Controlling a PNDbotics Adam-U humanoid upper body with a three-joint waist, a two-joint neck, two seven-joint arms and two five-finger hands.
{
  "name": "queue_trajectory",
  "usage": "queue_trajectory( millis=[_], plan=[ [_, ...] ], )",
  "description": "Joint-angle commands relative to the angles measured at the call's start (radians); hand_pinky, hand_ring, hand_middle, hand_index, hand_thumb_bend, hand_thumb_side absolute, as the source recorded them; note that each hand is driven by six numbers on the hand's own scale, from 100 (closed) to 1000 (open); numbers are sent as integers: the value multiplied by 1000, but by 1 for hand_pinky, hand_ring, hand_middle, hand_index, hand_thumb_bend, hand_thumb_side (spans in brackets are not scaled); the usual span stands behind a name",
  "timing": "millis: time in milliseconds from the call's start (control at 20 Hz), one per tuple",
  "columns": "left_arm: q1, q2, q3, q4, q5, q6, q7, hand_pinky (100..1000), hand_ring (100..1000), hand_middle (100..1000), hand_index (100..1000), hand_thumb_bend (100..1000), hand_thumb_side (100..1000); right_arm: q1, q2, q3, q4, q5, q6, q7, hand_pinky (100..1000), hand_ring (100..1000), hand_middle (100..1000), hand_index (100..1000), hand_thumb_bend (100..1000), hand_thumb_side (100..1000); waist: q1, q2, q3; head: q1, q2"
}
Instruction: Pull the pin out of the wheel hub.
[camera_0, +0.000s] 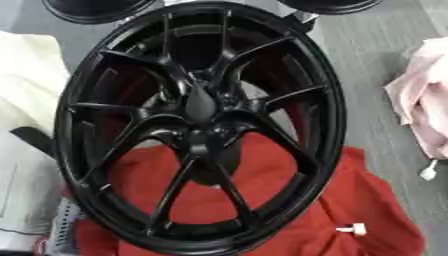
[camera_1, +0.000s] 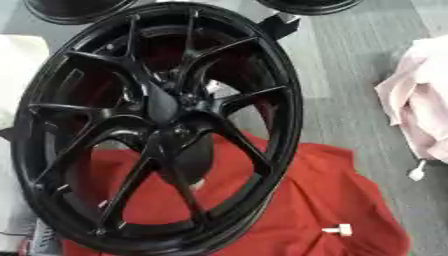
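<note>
One small white pin (camera_0: 353, 229) lies on the red cloth (camera_0: 367, 200) toward the lower right, apart from the rim of the wheel. Nearer than it the black wheel (camera_0: 199, 125) fills the middle, standing tilted with its lower edge above the red cloth and its spokes meeting at a dark hub (camera_0: 203, 107); neither robot hand shows in either view, so their state cannot be told. Farther right a pink cloth (camera_0: 424, 100) lies on the grey floor (camera_0: 367, 60), and two more dark wheels (camera_0: 96, 10) sit at the top edge.
</note>
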Motion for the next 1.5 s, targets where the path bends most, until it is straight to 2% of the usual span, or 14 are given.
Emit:
queue_trajectory(
  millis=[50, 300, 450, 600, 700, 750, 800, 850, 900, 950, 1050, 1200, 1300, 1500],
  plan=[
    [22, 54, 18, 36, -19, -4, 29, 687, 461, 277, 394, 100, 132, -15, -24, -12, -19, -5, -4, -1, 799, 714, 622, 682, 100, 711, -3, -22, -3, 5, -15],
    [106, 53, 28, 73, -32, -7, 48, 686, 465, 286, 403, 100, 124, -19, -24, -16, -21, -5, -6, -4, 799, 714, 623, 682, 100, 708, -5, -16, -8, 8, -22],
    [153, 50, 31, 70, -14, -17, 62, 697, 482, 318, 438, 100, 122, -20, -23, -19, -22, -6, -7, -7, 799, 714, 623, 682, 100, 709, -8, -13, -8, 7, -26],
    [184, 49, 29, 61, 4, -30, 60, 724, 541, 396, 521, 100, 106, -22, -21, -19, -23, -8, -8, -7, 799, 714, 623, 682, 100, 710, -9, -11, -7, 9, -28],
    [195, 47, 28, 66, 5, -29, 49, 754, 605, 483, 629, 100, 100, -22, -20, -18, -22, -9, -8, -7, 799, 714, 623, 682, 100, 712, -10, -11, -6, 9, -30],
    [199, 46, 28, 69, 6, -28, 41, 777, 651, 554, 703, 100, 100, -23, -19, -17, -22, -9, -8, -7, 799, 714, 623, 682, 100, 711, -10, -11, -6, 9, -30],
    [202, 46, 28, 70, 7, -28, 30, 798, 692, 608, 759, 100, 132, -22, -20, -17, -22, -10, -8, -7, 799, 714, 623, 682, 100, 711, -10, -11, -6, 8, -31],
    [205, 46, 27, 71, 7, -31, 16, 873, 821, 774, 882, 174, 329, -23, -20, -17, -23, -10, -8, -7, 799, 714, 623, 682, 100, 710, -10, -11, -6, 8, -31],
    [207, 47, 27, 71, 7, -37, -2, 892, 850, 807, 910, 229, 397, -23, -21, -17, -24, -10, -8, -8, 799, 714, 623, 682, 100, 710, -10, -11, -6, 8, -31],
    [208, 47, 29, 71, 5, -43, -16, 926, 888, 845, 938, 343, 511, -23, -21, -17, -24, -10, -8, -8, 799, 714, 623, 682, 100, 711, -10, -12, -5, 7, -32],
    [210, 48, 32, 70, -8, -52, -34, 950, 916, 871, 959, 467, 562, -23, -21, -16, -25, -10, -8, -8, 799, 714, 624, 682, 100, 712, -10, -12, -5, 7, -31],
    [211, 48, 37, 69, -27, -64, -56, 951, 922, 874, 957, 519, 580, -23, -22, -16, -25, -11, -7, -9, 799, 714, 624, 682, 100, 714, -9, -12, -4, 6, -29],
    [211, 48, 40, 69, -37, -67, -64, 940, 915, 863, 949, 507, 587, -23, -22, -15, -26, -12, -7, -9, 799, 715, 624, 682, 100, 714, -9, -12, -3, 6, -28],
    [207, 44, 44, 65, -27, -68, -61, 914, 892, 835, 924, 426, 585, -24, -22, -14, -28, -11, -6, -10, 800, 715, 625, 683, 100, 712, -9, -13, -2, 5, -26]
  ],
)
